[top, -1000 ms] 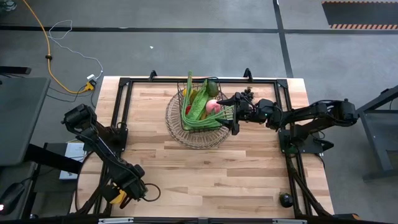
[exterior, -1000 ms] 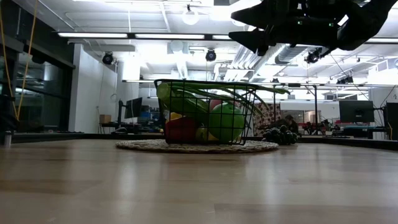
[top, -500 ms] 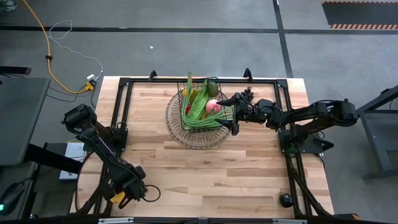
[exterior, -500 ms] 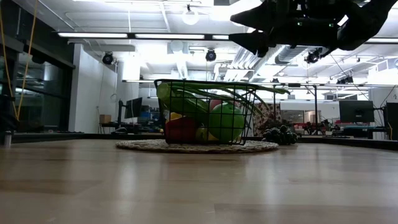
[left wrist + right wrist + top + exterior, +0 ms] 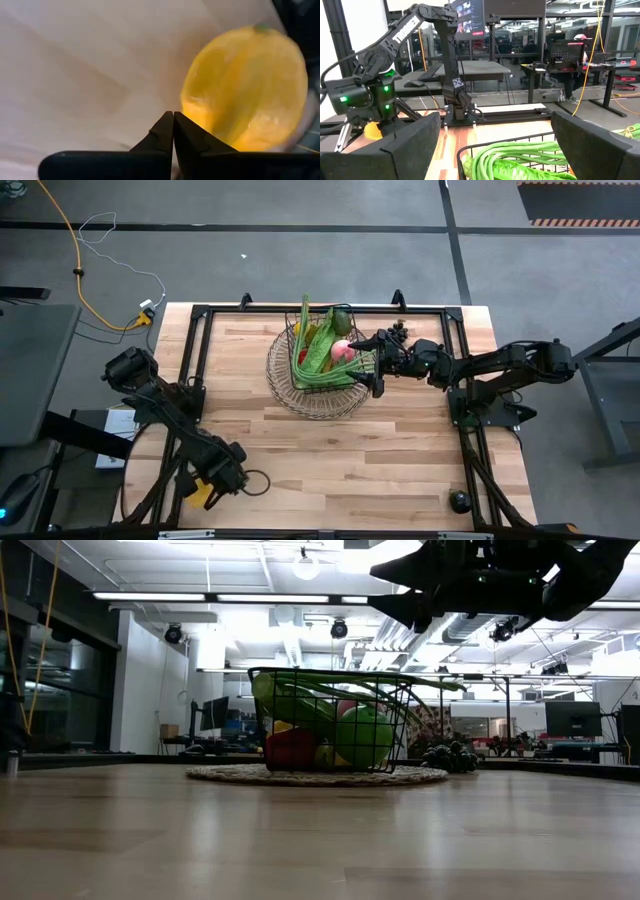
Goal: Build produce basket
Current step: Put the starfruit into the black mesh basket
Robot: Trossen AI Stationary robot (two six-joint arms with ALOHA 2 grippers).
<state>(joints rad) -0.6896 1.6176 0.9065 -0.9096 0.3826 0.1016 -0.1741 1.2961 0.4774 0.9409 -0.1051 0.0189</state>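
The left claw [image 5: 222,480] is sitting low at the near left corner of the counter [image 5: 330,450], and over the last second it has been sliding to the right along the near edge, taking a yellow bell pepper along with it. The left wrist view shows the pepper [image 5: 245,90] bulking just beyond the fingertips, which are meeting in a closed point in front of it; whether the pepper is truly pinched or only pressed against the claw, I cannot tell from these views. The right wrist view is also catching that yellow spot [image 5: 372,131] under the left arm across the counter.

The right claw [image 5: 372,363] has not been moving at all. It is hovering over the right rim of the basket [image 5: 290,385], its fingers spread wide with nothing between them, the long green beans [image 5: 520,157] lying right below it.

The basket is standing toward the far side of the counter, in the middle, already loaded: beans, a green apple [image 5: 362,738], something red [image 5: 292,748] and a pink fruit [image 5: 342,351] are showing through the mesh. A bunch of dark grapes [image 5: 448,757] is lying on the counter just to the right of the basket, still outside it.

The shift suggests the pepper is starting its trip toward the basket, which is well apart from it, so the job looks mostly done with the pepper and grapes remaining.
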